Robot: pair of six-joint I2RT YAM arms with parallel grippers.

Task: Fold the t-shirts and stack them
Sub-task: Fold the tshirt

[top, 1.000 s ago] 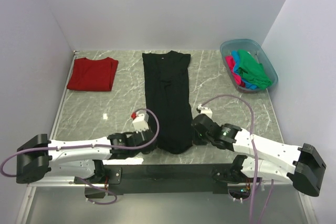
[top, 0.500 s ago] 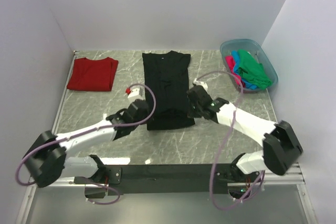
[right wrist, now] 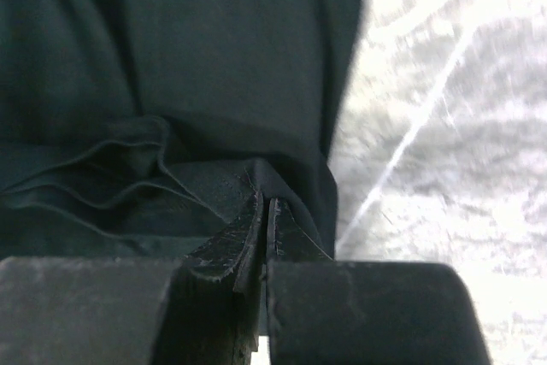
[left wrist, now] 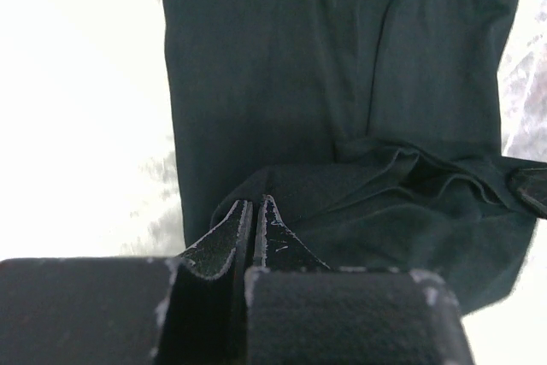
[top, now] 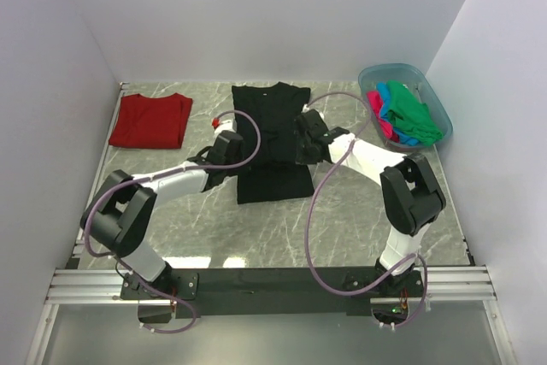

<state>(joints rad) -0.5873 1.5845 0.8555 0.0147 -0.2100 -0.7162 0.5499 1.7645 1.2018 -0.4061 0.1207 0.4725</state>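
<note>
The black t-shirt [top: 272, 138] lies lengthwise in the middle of the table, its near end folded up over itself. My left gripper [top: 232, 148] is shut on the left corner of its folded hem [left wrist: 299, 190]. My right gripper [top: 305, 144] is shut on the right corner of the hem [right wrist: 214, 185]. Both hold the hem over the shirt's middle. A folded dark red t-shirt [top: 151, 120] lies at the far left. Green [top: 410, 108], pink and blue t-shirts are bundled in the tub.
A translucent blue plastic tub [top: 408, 81] stands at the far right corner. White walls close in the table at the back and both sides. The black frame rail [top: 273, 279] runs along the near edge.
Both grippers have carried the black t-shirt's near hem away from the near edge toward the back, folding the lower part over the upper part. Both arms are still bent at the elbows.
</note>
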